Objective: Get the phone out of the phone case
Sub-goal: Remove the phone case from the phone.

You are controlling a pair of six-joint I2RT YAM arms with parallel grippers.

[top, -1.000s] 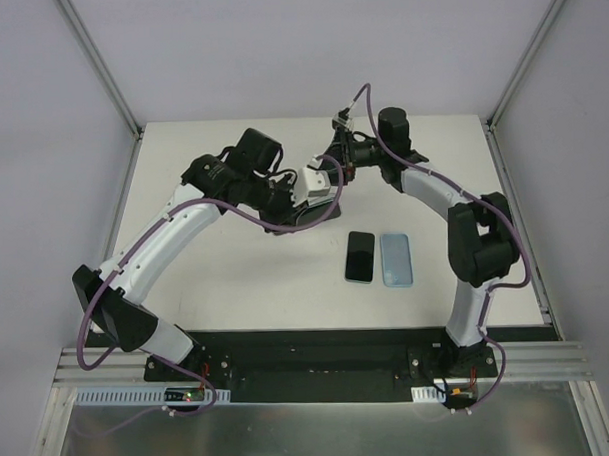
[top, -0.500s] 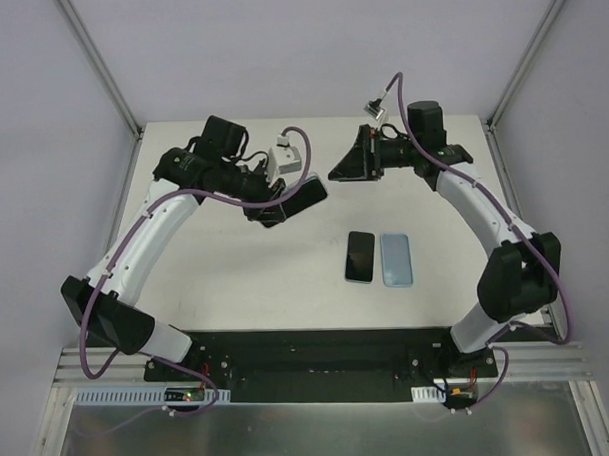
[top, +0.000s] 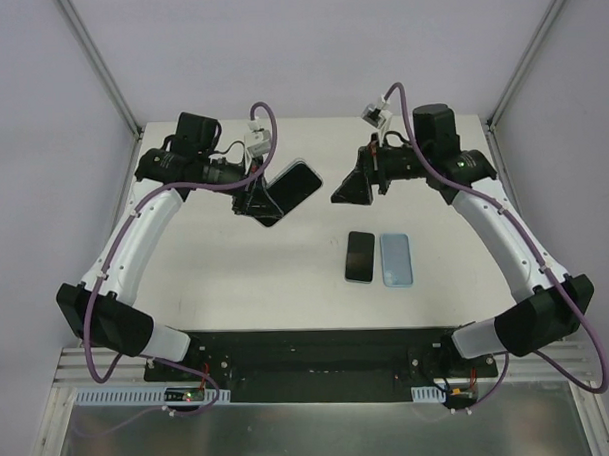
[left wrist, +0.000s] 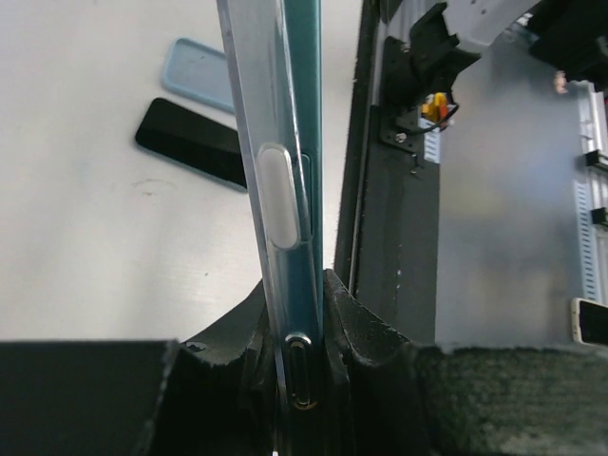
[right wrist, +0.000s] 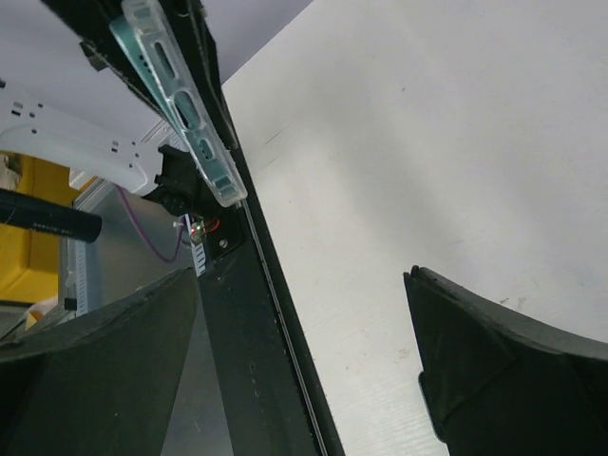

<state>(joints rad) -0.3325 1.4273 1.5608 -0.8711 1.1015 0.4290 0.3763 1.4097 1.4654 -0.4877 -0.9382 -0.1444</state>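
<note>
A white worktop (top: 236,280) enclosed by pale grey walls and aluminium corner posts, with a black base strip along the lower edge of the top view where both arms are mounted. In the upper centre-left of that view the left hand (top: 260,204) is clamped on the portless end of a teal-edged, dark-screened phone (top: 291,183), which sits inside a transparent plastic case (left wrist: 258,114). The left wrist view shows the two padded fingers (left wrist: 366,332) pressing the cased phone from either flat side, its long edge and side button facing the camera. The cased phone is lifted clear of the worktop and slants up and to the right from the hand. To its right, in the upper centre of the top view, the right hand (top: 348,191) has its fingers spread wide apart and grips nothing; it is near the held phone but not touching it. At frame centre, flat on the worktop, a black-screened phone (top: 360,256) lies just beside a pale blue rectangular case (top: 396,259).
</note>
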